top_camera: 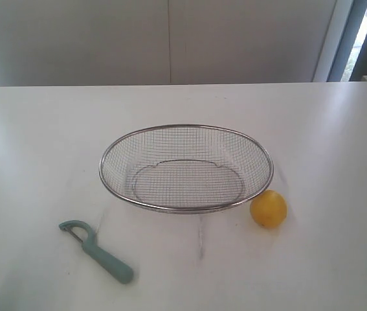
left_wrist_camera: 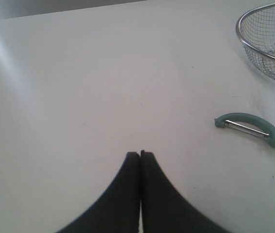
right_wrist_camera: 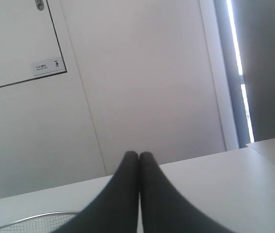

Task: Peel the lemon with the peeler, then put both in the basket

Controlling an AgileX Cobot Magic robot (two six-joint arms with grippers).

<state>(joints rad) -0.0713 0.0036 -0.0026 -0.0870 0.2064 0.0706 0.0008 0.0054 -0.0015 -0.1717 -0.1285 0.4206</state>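
We see a wide, shallow oval basket of fine silver wire mesh [top_camera: 183, 139] standing upright near the middle of the white surface [top_camera: 41, 142], with nothing inside it. A small, nearly round, bright yellow lemon [top_camera: 268, 208] rests on the surface just beside the basket's thick metal rim, at its near right in the exterior view; we cannot tell whether the two touch. A hand peeler with a pale teal handle and a curved teal head [top_camera: 96, 251] lies flat on the surface to the near left of the basket, apart from it and well apart from the lemon, its head pointing left and its handle running toward the near right. The left end effector [left_wrist_camera: 140, 154] has its two dark fingers pressed together with nothing between them, and it points over a bare part of the surface; in its wrist view the peeler's thin metal blade faces up and the peeler lies apart from the fingertips. The right end effector [right_wrist_camera: 138, 154] is likewise closed tight on nothing, aimed toward a pale wall [right_wrist_camera: 142, 87] bearing a small sign [right_wrist_camera: 47, 66].
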